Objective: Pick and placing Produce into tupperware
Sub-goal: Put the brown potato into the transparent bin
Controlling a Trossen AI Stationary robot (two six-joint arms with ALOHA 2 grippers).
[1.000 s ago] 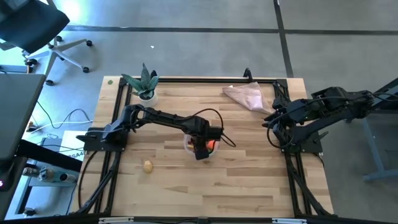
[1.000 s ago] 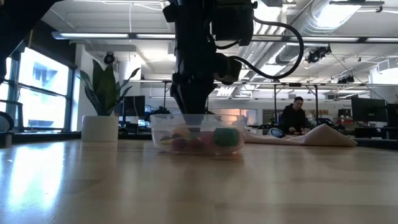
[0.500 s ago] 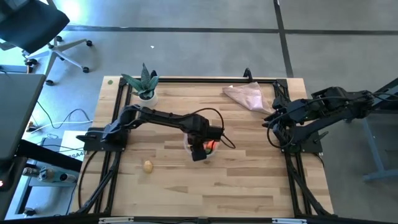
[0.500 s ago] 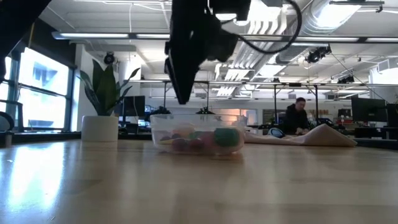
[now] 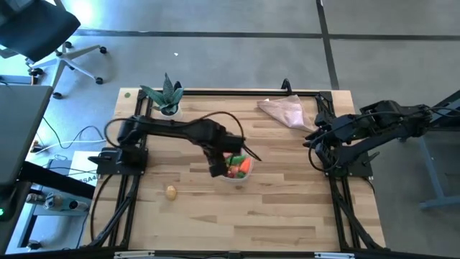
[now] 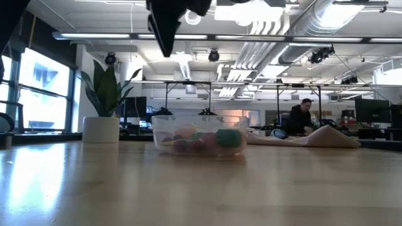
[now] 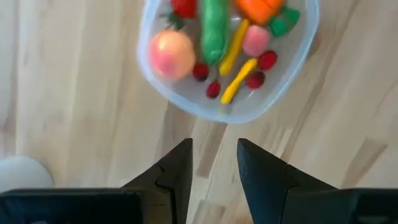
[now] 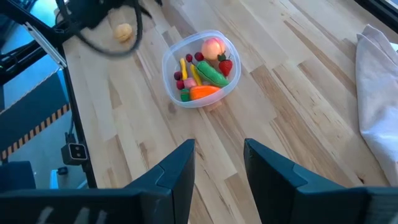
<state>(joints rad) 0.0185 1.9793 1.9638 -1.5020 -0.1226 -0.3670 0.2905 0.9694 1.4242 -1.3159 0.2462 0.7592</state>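
Observation:
The round clear tupperware (image 5: 236, 167) stands on its base mid-table, also visible as the tupperware (image 7: 227, 56) and the tupperware (image 8: 201, 70). Inside lie a green pod (image 7: 214, 32), an orange carrot (image 7: 261, 9), a pink-red round piece (image 7: 171, 54), yellow pieces (image 7: 235, 81) and tiny dark-red bits. A beige potato (image 5: 171, 192) lies on the wood toward the near-left. My left gripper (image 7: 213, 163) hovers open above the table just left of the tub, touching nothing. My right gripper (image 8: 217, 158) waits open by the table's right edge.
A leafy plant in a white pot (image 5: 169, 101) stands at the far-left corner. A pinkish-beige cloth (image 5: 284, 111) lies at the far right. Black frame rails (image 5: 136, 180) run along the table's sides. Bare wood stretches along the near side. A person (image 6: 300, 119) sits far behind.
My left gripper has risen out of the tupperware and drawn back toward the table's left, clearing the tub's rim. The tub stays in place, its produce now uncovered from above. The right arm has kept still.

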